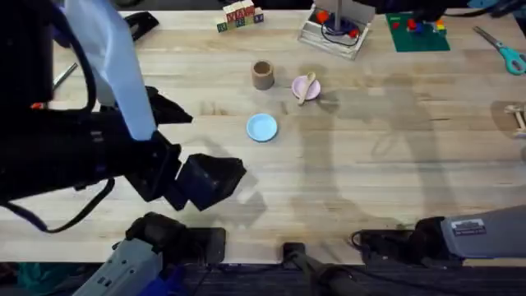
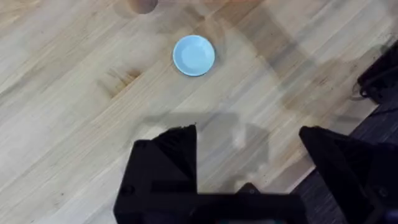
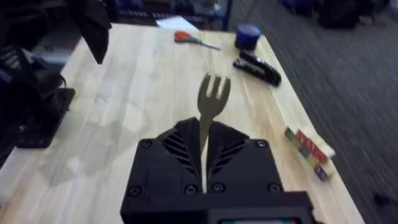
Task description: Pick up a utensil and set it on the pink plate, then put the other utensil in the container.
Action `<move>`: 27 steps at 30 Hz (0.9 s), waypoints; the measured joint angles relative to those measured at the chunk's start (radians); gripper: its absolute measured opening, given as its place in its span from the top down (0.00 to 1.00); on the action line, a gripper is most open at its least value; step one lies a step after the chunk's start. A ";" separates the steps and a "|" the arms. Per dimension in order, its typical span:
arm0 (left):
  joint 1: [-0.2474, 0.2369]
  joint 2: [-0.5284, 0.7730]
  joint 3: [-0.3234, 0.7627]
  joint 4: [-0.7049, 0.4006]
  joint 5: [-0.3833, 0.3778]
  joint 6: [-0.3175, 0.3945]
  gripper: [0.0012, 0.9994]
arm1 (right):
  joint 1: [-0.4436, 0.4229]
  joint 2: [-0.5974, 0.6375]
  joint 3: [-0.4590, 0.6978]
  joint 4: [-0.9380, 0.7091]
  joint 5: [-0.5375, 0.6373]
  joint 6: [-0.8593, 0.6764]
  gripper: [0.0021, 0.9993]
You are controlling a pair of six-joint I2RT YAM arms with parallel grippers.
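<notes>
Over the worktop's left half, the left arm reaches in from the near edge, its left gripper [image 2: 247,134] hanging above bare wood with the jaws spread wide and nothing between them. Just beyond it, toward the middle of the worktop, lies a light-blue plate [image 1: 262,127], flat and bare.

Farther back, toward the far edge, the brown container [image 1: 262,75] stands upright. The pink plate [image 1: 316,91] sits just to its right without touching it. The wooden spoon [image 1: 306,87] lies across the pink plate, its rounded bowl toward the far edge and its handle running past the plate's near rim.

Along the far edge, from the middle toward the right corner, sit a stack of lettered blocks [image 1: 240,15], a clear plastic box [image 1: 333,31], a green board [image 1: 417,34] and a pair of teal-handled scissors [image 1: 503,51].

At the right, the right gripper [image 3: 204,149] has its jaws pressed together on the handle of the wooden fork [image 3: 213,96]. The fork is held clear of the worktop, its prongs pointing away from the gripper.
</notes>
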 joint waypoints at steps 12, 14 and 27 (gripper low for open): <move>0.000 0.000 0.000 0.000 0.000 0.000 0.00 | 0.118 0.175 0.000 0.201 -0.084 -0.127 0.97; 0.000 0.000 0.000 0.000 0.000 0.000 0.00 | 0.137 0.184 0.000 0.229 -0.082 -0.127 0.97; 0.000 0.000 0.000 0.000 0.000 0.000 0.00 | 0.189 0.300 0.000 0.495 -0.078 -0.041 0.97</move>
